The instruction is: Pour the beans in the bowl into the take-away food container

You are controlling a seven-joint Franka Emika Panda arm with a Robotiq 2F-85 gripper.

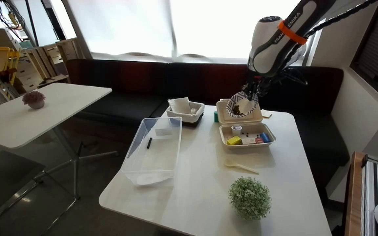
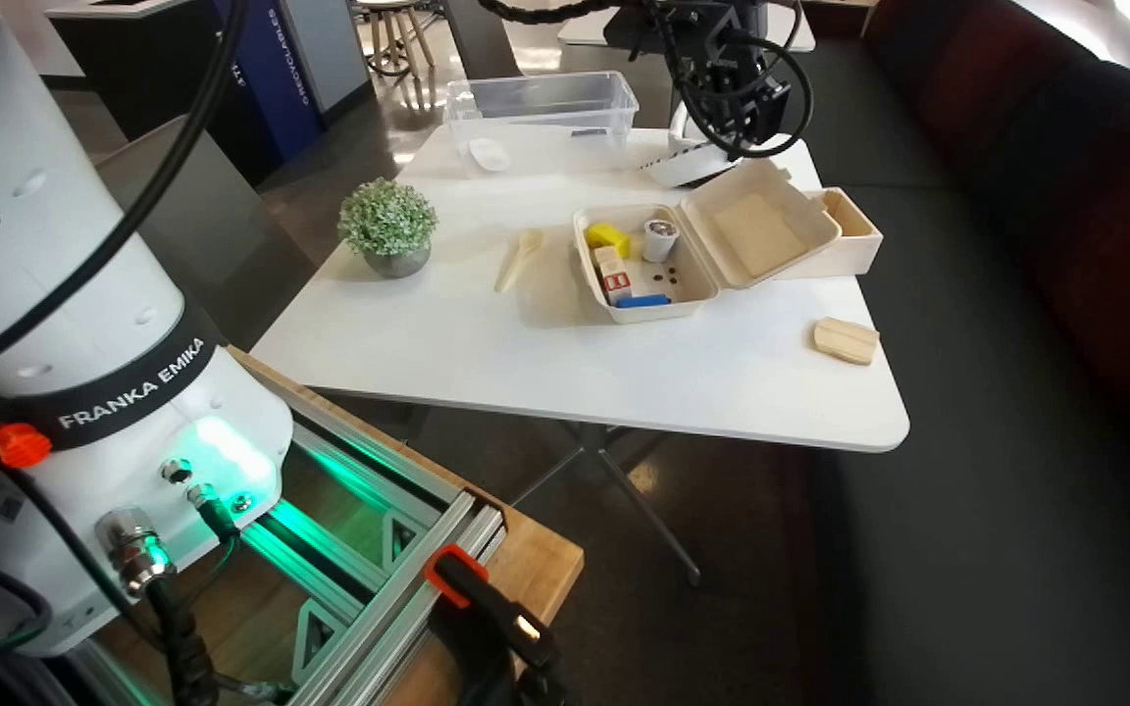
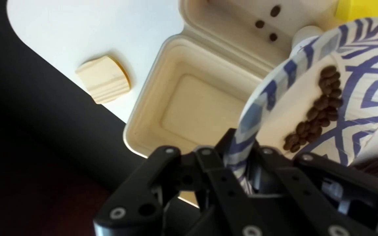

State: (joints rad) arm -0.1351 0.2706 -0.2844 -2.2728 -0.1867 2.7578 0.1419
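One edge of the bowl [image 3: 294, 105] is sitting pinched in our claw [image 3: 242, 144], and we're seeing the rest jutting out rightward in the wrist view, tilted. Now, the crux: the beans [image 3: 321, 102] are lying in a slanting strip against the bowl's right-hand wall there, while the container [image 2: 691, 284] is offering its base [image 3: 221, 29] toward the top of that view, so we're reckoning the low lip is needing to swing that way before tipping deeper. In an exterior view the bowl is showing against the open lid [image 1: 221, 114]; how squarely it's hanging over the base, we're not managing to tell. Down in that base, a yellow block [image 3: 366, 9], a cup [image 2: 658, 245], a carton [image 2: 610, 265], a blue piece [image 2: 642, 302] and a few loose beans [image 3: 275, 10] are lying; most of the pour, we're judging, is lying ahead. Well apart, a tub [image 1: 162, 155] is holding a pen [image 1: 149, 143].
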